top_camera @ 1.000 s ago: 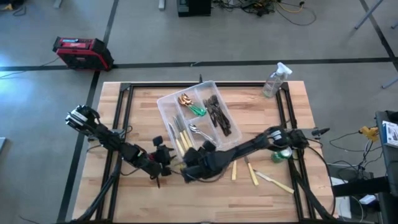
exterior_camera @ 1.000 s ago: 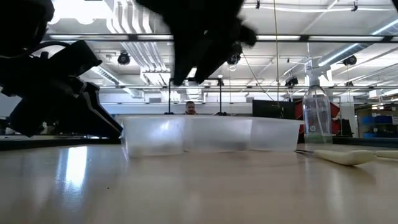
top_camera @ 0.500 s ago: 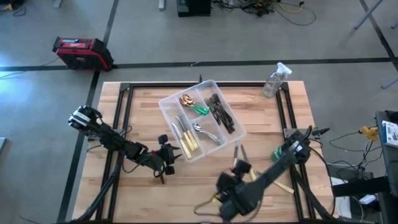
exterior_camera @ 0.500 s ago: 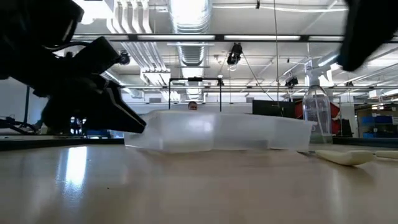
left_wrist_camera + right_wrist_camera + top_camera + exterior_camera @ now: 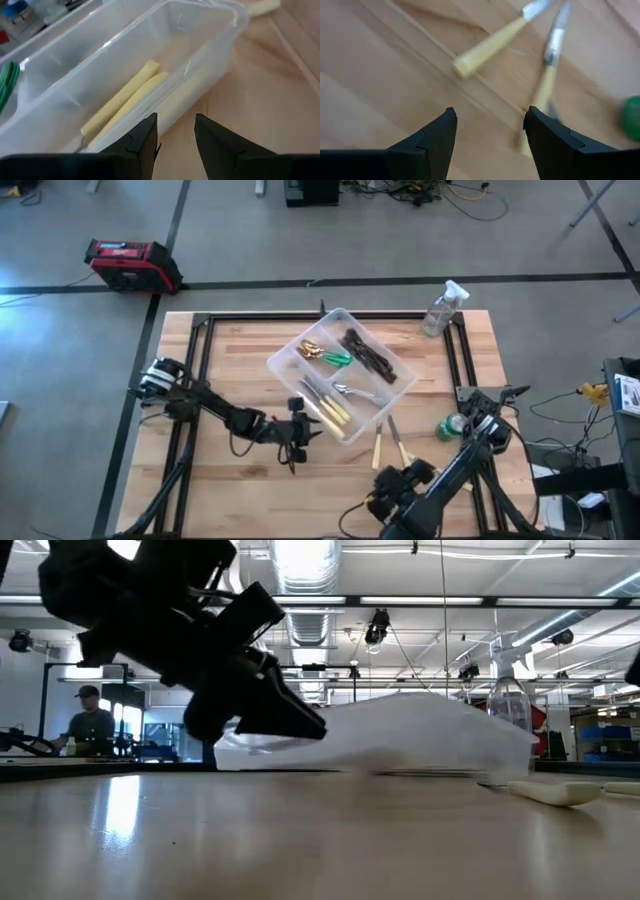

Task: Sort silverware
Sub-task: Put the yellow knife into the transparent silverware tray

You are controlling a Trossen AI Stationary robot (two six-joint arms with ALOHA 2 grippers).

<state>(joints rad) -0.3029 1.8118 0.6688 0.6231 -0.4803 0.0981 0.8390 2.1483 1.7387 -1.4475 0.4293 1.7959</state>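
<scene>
Beside tray (image 5: pixel 345 385), spray bottle (image 5: pixel 443 308), green can (image 5: pixel 449 426)

Most of the silverware lies sorted in a clear divided tray (image 5: pixel 372 402) mid-worktop: dark forks (image 5: pixel 368 355) far right, gold spoons (image 5: pixel 311 350) with green-handled pieces (image 5: pixel 336 360), silver spoons (image 5: pixel 360 392), and cream-handled knives (image 5: pixel 333 410) nearest. Three more cream-handled knives (image 5: pixel 390 445) lie loose on the wood just nearer.
</scene>
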